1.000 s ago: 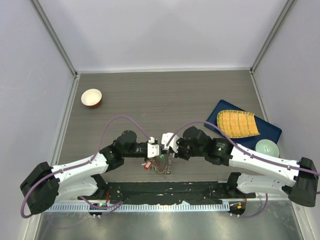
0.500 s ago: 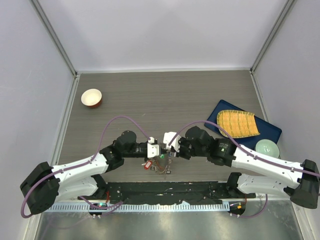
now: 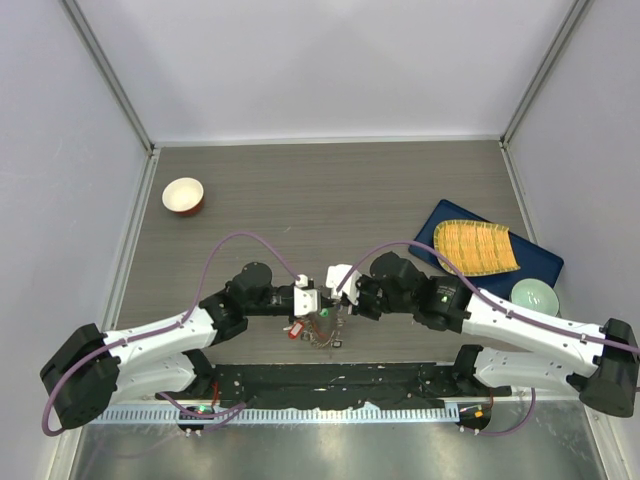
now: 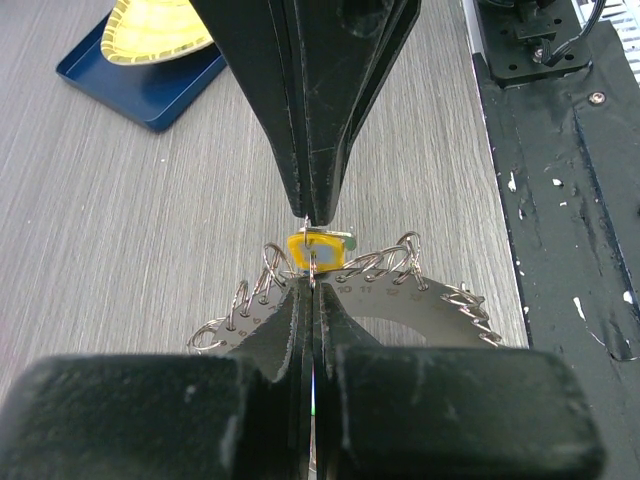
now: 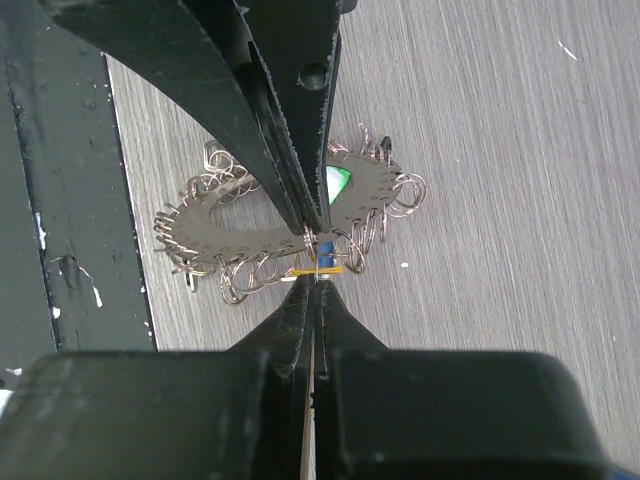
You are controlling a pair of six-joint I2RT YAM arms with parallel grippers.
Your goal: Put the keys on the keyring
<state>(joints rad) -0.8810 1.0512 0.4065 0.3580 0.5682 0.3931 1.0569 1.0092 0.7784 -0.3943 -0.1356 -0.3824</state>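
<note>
The keyring (image 4: 430, 303), a flat grey toothed plate with many small wire rings round its rim, hangs in the air near the table's front edge and shows in the top view (image 3: 323, 333) and in the right wrist view (image 5: 225, 228). My left gripper (image 4: 312, 288) is shut on one wire ring at the rim. My right gripper (image 5: 318, 281) faces it, shut on a key with a yellow tag (image 4: 317, 251), held edge-on at that ring (image 5: 318, 270). A green tag (image 5: 338, 183), a blue tag (image 5: 325, 246) and a red tag (image 3: 296, 333) lie at the plate.
A red-and-white bowl (image 3: 183, 195) stands at the far left. A blue tray (image 3: 543, 268) with a yellow mat (image 3: 475, 247) and a pale green bowl (image 3: 533, 296) are at the right. A black mat (image 3: 330, 385) runs along the near edge.
The right arm has shifted very slightly to the right. Both grippers stay shut, tip to tip over the keyring.
</note>
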